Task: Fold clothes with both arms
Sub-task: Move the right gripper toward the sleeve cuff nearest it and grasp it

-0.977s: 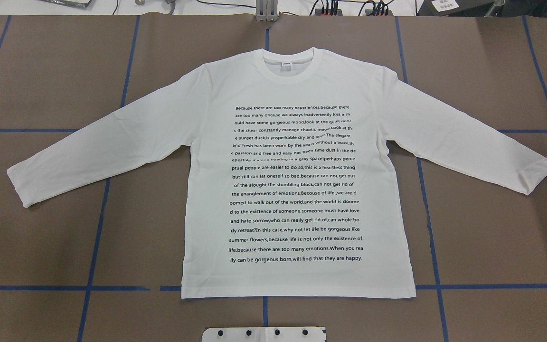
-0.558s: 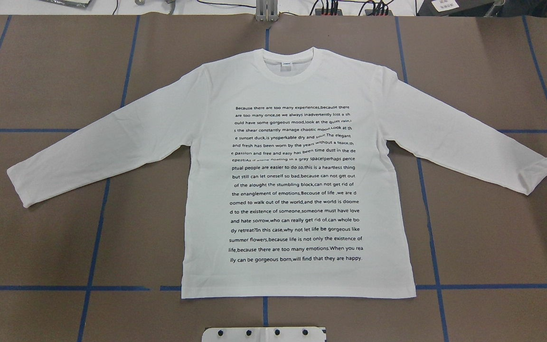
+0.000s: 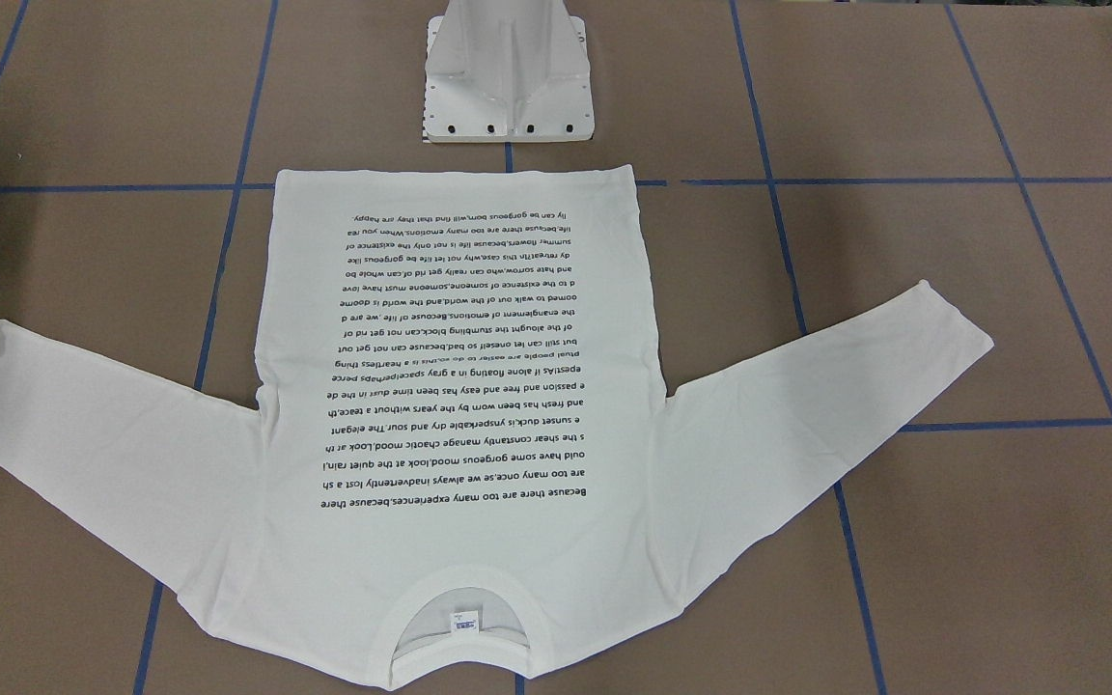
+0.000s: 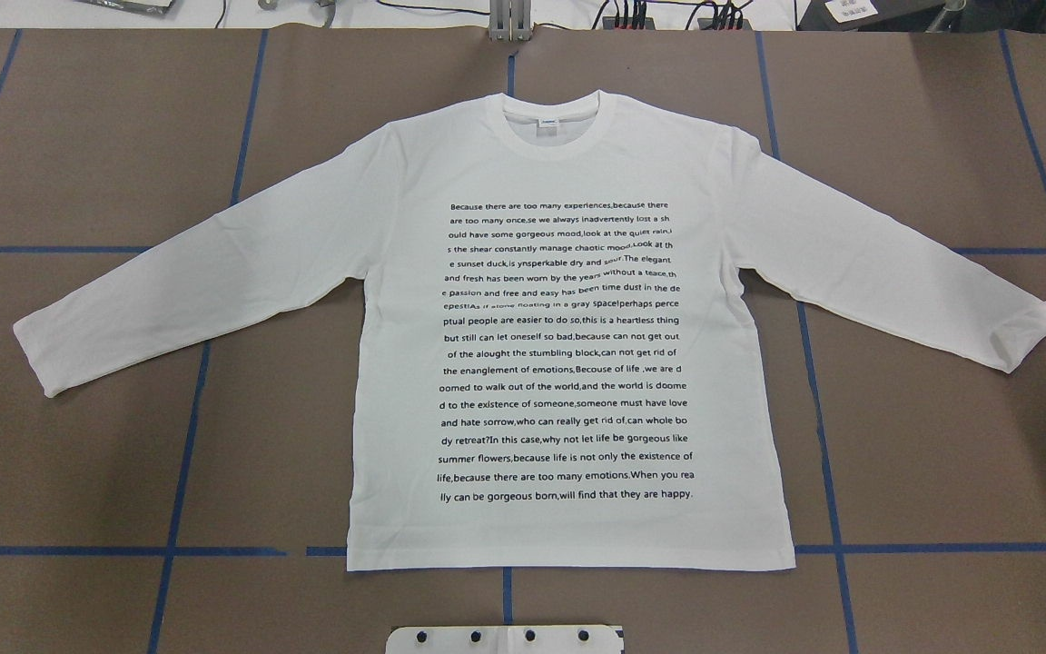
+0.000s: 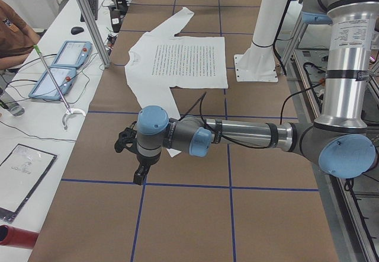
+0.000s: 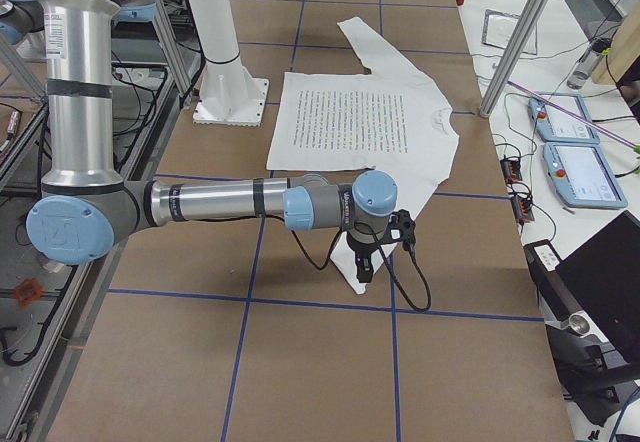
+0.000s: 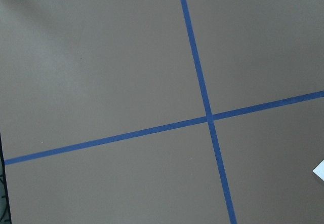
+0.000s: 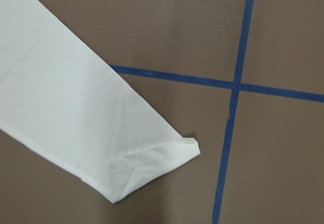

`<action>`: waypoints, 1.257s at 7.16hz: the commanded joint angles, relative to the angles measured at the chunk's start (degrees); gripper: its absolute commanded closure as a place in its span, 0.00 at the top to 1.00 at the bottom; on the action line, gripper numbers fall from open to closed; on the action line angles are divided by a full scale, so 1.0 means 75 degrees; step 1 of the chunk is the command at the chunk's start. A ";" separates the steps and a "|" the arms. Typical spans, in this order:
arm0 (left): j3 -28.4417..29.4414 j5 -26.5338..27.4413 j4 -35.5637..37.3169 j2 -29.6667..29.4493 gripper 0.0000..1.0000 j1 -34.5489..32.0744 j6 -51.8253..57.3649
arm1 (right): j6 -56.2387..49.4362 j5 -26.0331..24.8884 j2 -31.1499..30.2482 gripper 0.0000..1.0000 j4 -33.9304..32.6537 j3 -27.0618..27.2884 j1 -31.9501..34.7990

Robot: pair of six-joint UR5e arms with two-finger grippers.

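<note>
though left pincer (image 5: pixel 138 176), right pincer (image 6: pixel 362 270) hover, gap unclear

Brown bench (image 4: pixel 87 145) gridded with blue tape (image 4: pixel 51 550). A white pedestal (image 3: pixel 508 77) stands at the bench's robot-side edge. Two blue-framed tablets (image 6: pixel 583 175) lie off its opposite edge.

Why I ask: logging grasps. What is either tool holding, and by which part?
Nothing is held: the T-shirt lies flat, untouched, on the table; left tool and right tool hang above.
</note>
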 commanded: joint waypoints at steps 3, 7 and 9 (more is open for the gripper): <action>0.0436 -0.0015 -0.0448 -0.0033 1.00 0.0000 -0.0018 | 0.4048 -0.1004 0.0045 1.00 0.3492 -0.0883 -0.2269; 0.0320 -0.0015 -0.0448 -0.0033 1.00 0.0000 0.0006 | 0.4152 -0.1321 0.0385 0.98 0.3508 -0.1702 -0.2508; 0.0319 -0.0015 -0.0459 -0.0033 1.00 0.0000 0.0018 | 0.4117 -0.1333 0.0373 0.89 0.3497 -0.1797 -0.2508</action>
